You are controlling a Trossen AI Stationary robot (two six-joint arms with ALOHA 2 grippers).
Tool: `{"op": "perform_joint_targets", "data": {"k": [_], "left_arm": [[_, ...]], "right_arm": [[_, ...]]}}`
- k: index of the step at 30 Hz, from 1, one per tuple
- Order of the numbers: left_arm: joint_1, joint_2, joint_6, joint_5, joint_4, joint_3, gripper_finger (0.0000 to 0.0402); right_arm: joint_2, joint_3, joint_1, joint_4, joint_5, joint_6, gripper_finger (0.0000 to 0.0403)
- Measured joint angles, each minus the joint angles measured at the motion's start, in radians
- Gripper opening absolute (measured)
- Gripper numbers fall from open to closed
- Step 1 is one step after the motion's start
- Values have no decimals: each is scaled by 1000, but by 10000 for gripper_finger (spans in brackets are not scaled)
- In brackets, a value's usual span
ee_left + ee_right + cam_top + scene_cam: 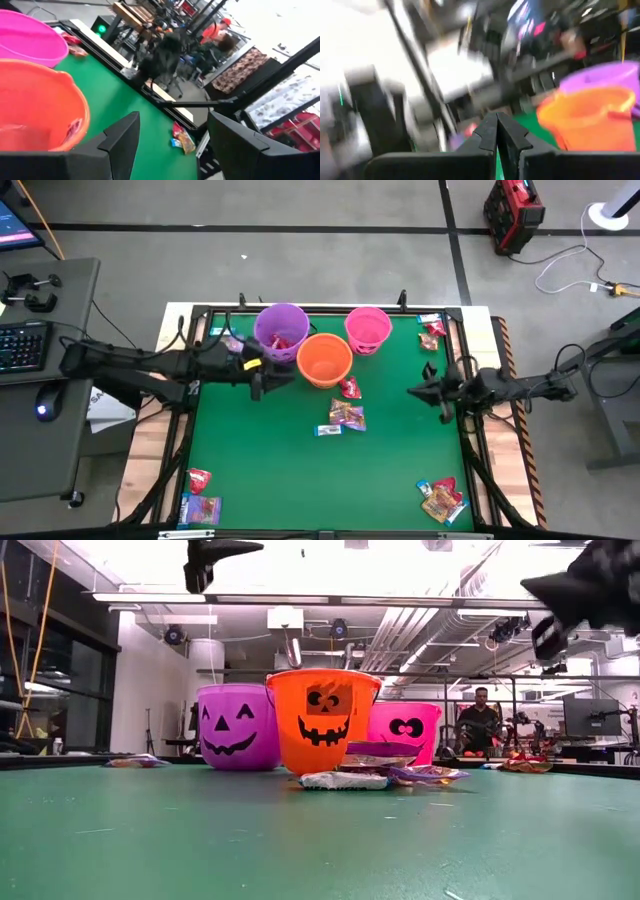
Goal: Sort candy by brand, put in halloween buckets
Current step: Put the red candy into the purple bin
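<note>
From above, the left gripper (268, 383) is seen raised beside the orange bucket (324, 360), with the purple bucket (281, 331) just behind. No drop into the orange bucket is under way; one is done well if the jaws are kept squarely over the rim until the sweet has fallen clear, and the arm is lifted away without the pail being knocked. Loose candy (346, 416) is left on the green table (260, 460) in front of the buckets, with further piles at the near right corner (441, 498), the near left corner (200, 506) and the far right corner. The right gripper (424, 391) is being moved near the table's right edge.

At table height, the three buckets are shown standing upright in a tight cluster, the orange one (322, 720) foremost, wrapped candy (346, 780) lying just before it. A person is seen seated in the room behind.

Through the left wrist camera, the left fingers (122, 137) are shown spread wide with nothing between them; a reddish wrapper (75, 127) is seen through the side of the orange bucket (45, 100).

Through the right wrist camera, the right fingers (486, 134) are shown pressed together, empty.
</note>
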Motion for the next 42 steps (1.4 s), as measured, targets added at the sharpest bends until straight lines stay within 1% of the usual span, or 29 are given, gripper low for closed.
{"op": "perform_joint_targets", "data": {"k": [3,5,7,10,12,14,17,20,23,26,28,30,32,34,36,38,39,42], "left_arm": [[-16,-3,0,-16,-1,0,223],[-17,-4,1,-18,0,0,223],[-17,-3,1,-18,-1,0,223],[-8,-3,2,-18,0,0,223],[2,-3,10,-17,-1,0,223],[12,-3,20,-16,0,0,223],[28,-3,29,-14,-1,0,223],[42,-3,37,-4,0,0,223],[55,-3,46,15,-1,0,223],[61,-3,56,24,-1,0,223],[60,-3,65,31,-1,0,223],[60,-3,66,41,-1,0,223],[60,-3,71,45,-3,0,223],[60,-3,86,45,-4,0,223],[60,-3,101,45,-7,0,223],[60,-3,115,45,-8,0,223],[60,-3,116,45,-8,0,223],[60,-3,117,45,-8,0,223]], "right_arm": [[0,0,0,160,199,173,0],[0,0,0,237,328,276,0],[0,0,0,274,403,355,0],[24,0,0,300,395,440,0],[68,5,0,351,385,490,0],[131,35,0,404,384,500,0],[255,127,0,437,352,432,0],[414,255,0,420,258,341,0],[574,393,0,355,159,221,0],[700,525,0,219,113,120,0],[758,618,0,45,90,130,0],[801,720,0,-225,43,210,1],[849,815,5,-557,-14,309,7],[903,880,35,-852,-75,409,21],[946,907,83,-1072,-149,488,46],[985,902,144,-1195,-230,568,80],[1001,887,177,-1217,-271,618,99],[1045,827,279,-1187,-395,751,156]]}}
